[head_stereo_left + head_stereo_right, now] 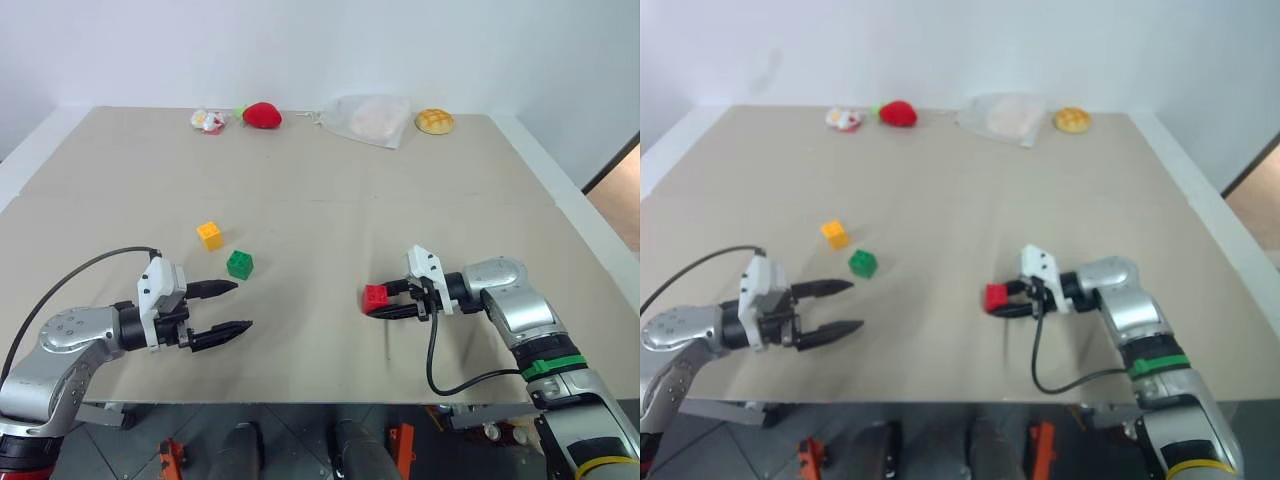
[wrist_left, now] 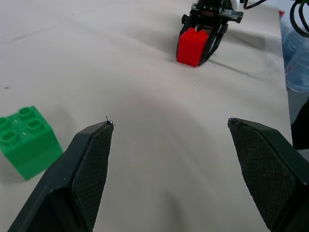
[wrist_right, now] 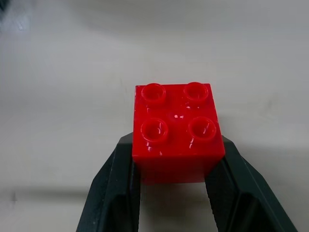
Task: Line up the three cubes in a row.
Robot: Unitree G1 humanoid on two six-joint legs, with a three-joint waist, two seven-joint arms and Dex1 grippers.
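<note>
Red cube (image 3: 177, 134) clamped between both black fingers (image 3: 110, 193) of right gripper (image 1: 385, 302), studs up, at table level on right half of tan table (image 1: 330, 180). Right gripper pointed toward robot's left, jaws clenched on cube's two opposite sides.

Green cube (image 1: 240, 264) resting on table, left of centre, studs up. Yellow cube (image 1: 209, 234) resting just beside green cube, farther from robot and slightly more to left; narrow gap between them, not touching. Red cube well apart from both, off to right, roughly level with green cube in depth.

Left gripper (image 1: 229, 306) held low over table near front edge, pointed forward and right, jaws released and spread wide, nothing between fingers (image 2: 89, 166). Green cube just beyond upper fingertip, not touched; seen in left wrist view outside finger gap.

Along far edge of table, well apart from cubes: red plush strawberry (image 1: 262, 115), small white-and-red object (image 1: 207, 121) to its left, clear plastic bag (image 1: 370, 119), yellow bun (image 1: 434, 121) at right.
</note>
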